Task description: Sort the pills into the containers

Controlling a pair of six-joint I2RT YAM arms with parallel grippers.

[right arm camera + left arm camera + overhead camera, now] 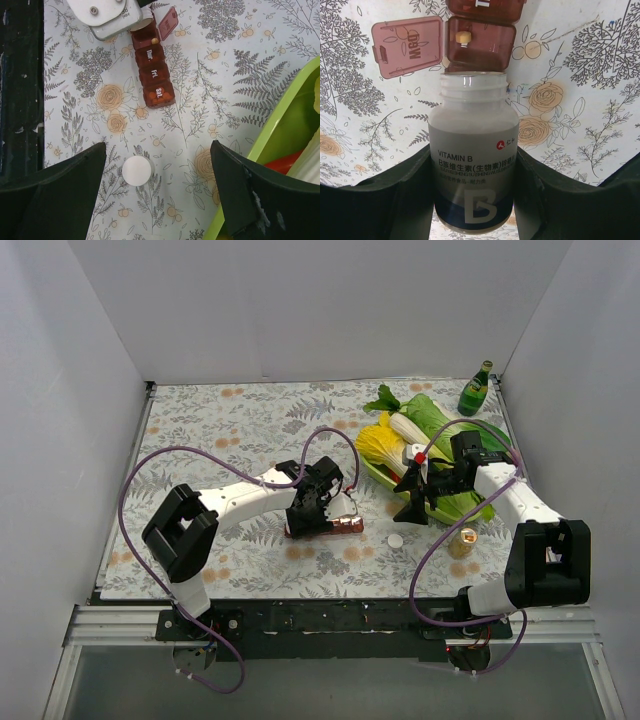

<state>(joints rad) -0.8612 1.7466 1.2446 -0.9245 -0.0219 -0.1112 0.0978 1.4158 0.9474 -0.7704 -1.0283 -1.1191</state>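
The containers are a dark-red pill organiser strip (335, 527) lying on the floral cloth. My left gripper (312, 508) is shut on a white Vitamin B bottle (472, 165), uncapped and tipped with its mouth at the strip. One compartment (480, 42) stands open with a tan pill (463, 36) inside, its "Wed" lid (407, 46) flipped aside. In the right wrist view the strip (154, 80) shows Thur, Fri and Sat lids shut. My right gripper (157, 190) is open and empty, hovering over the bottle's white cap (136, 170).
A green tray (385, 480) of vegetables lies behind the right gripper, and its rim shows in the right wrist view (280, 125). A tan-lidded jar (462, 542) stands at the front right. A green glass bottle (475, 390) stands at the back right.
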